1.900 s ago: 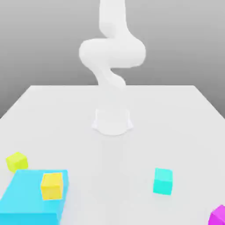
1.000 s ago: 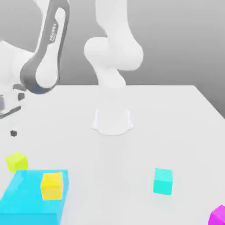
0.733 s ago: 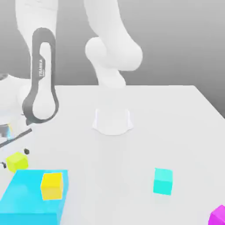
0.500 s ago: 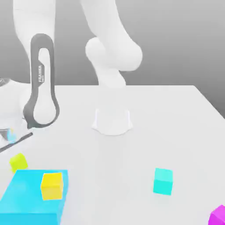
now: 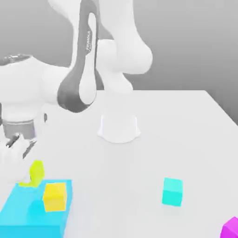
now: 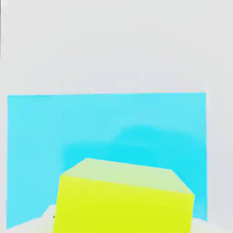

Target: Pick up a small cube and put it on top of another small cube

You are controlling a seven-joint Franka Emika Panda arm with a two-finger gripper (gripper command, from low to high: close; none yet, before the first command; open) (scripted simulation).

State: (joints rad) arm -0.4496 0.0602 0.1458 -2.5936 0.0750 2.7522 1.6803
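Gripper (image 5: 29, 174): jaws closed on the lime cube (image 5: 36, 171), at the exterior view's 8 o'clock. The cube hangs tilted, clear of the surface, just over the far edge of the cyan block (image 5: 21, 218).

Lime cube (image 6: 123, 200): small, plain, flat-faced, sharp-edged, matte greenish yellow. Judged rigid and light; smooth faces could slip or pivot in a two-point pinch, as its tilt suggests. Best hold: two opposite flat faces, near their middle.

Golden cube (image 5: 56, 196): warmer yellow, slightly larger, sitting squarely on the cyan block; a likely base for stacking.

Cyan block (image 6: 104, 127): broad, low slab, flat top, uniform colour.

Turquoise cube (image 5: 172, 191): alone on the table (image 5: 176, 130), at 5 o'clock.

Magenta cube (image 5: 231, 228): cut off at the 5 o'clock corner.

Table: plain white, smooth, featureless.
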